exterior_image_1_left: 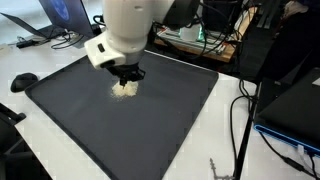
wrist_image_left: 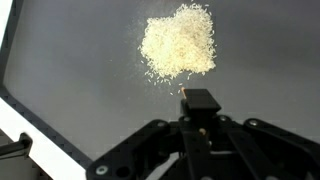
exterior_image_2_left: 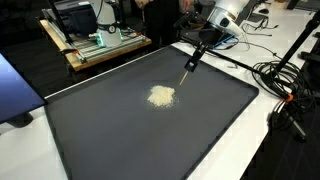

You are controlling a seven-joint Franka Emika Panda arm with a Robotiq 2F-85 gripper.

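Observation:
A small heap of pale grains [wrist_image_left: 180,42] lies on a black mat [wrist_image_left: 70,70], also seen as the grain heap [exterior_image_1_left: 125,88] and the grain heap [exterior_image_2_left: 161,96] in both exterior views. My gripper [wrist_image_left: 200,118] is shut on a slim tool, whose tan end [wrist_image_left: 200,100] juts out between the jaws. In an exterior view the tool [exterior_image_2_left: 192,58] slants down from the gripper [exterior_image_2_left: 207,38] toward the mat, its tip a short way from the heap. In an exterior view the gripper [exterior_image_1_left: 128,72] hangs just above the grains.
The mat [exterior_image_1_left: 150,130] covers most of a white table [exterior_image_1_left: 225,130]. A laptop [exterior_image_1_left: 50,15] and a mouse [exterior_image_1_left: 22,82] sit beside it. Cables [exterior_image_2_left: 280,85] trail along one side, and a wooden bench with electronics [exterior_image_2_left: 100,45] stands behind.

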